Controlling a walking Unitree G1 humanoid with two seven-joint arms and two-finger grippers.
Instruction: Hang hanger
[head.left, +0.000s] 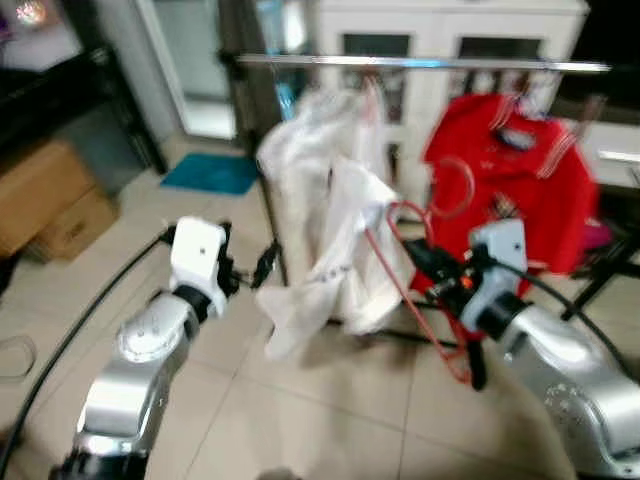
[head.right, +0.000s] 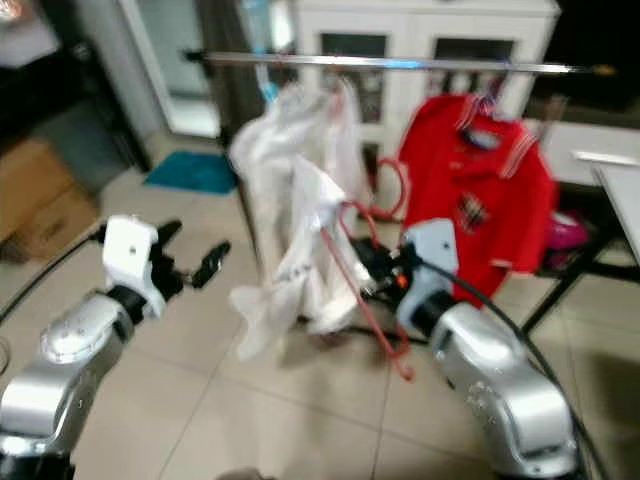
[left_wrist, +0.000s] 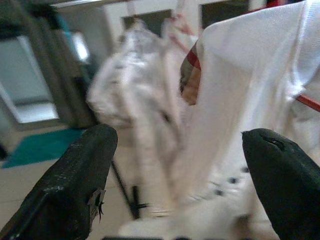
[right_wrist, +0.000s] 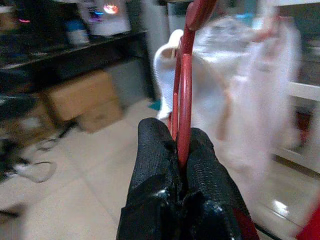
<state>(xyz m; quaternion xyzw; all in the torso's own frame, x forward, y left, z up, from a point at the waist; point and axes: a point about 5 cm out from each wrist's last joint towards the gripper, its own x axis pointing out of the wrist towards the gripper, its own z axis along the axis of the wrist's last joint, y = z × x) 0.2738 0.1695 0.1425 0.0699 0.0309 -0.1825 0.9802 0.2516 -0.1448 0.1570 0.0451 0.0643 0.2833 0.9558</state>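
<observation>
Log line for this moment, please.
right hand: shut on red hanger with white garment | left hand: open, idle | rail: hanger not hung

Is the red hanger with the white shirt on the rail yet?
Not yet. The right gripper is shut on the red hanger, holding it and the white shirt below the rail.

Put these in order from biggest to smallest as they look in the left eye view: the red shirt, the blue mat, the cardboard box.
1. red shirt, hanging on the rail
2. cardboard box, cut off by the picture's edge, so its full size is unsure
3. blue mat, lying farther back, which shrinks it
</observation>
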